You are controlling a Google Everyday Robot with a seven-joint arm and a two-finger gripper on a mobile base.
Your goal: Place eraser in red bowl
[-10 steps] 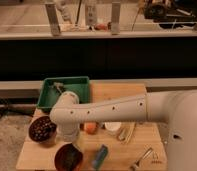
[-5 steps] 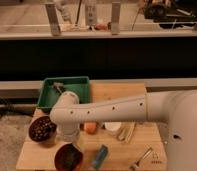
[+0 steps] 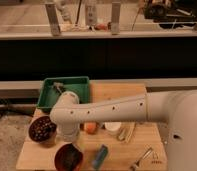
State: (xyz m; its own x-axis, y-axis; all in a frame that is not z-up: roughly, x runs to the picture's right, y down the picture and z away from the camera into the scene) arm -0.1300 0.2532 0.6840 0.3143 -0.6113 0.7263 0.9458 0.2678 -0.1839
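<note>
While the gripper (image 3: 69,150) hides behind the arm above the red bowl (image 3: 68,157), a misaligned eraser drop could miss.

Your arm (image 3: 104,111) reaches in from the right across the table (image 3: 117,92), elbow above the front-left part. The gripper (image 3: 58,88) sits above the red bowl at front left. The bowl of round pieces (image 3: 41,130) is front of the tray. The red bowl (image 3: 68,157) is at the front edge, pad (image 3: 99,156) just right of it, fork (image 3: 142,158) farther right.
</note>
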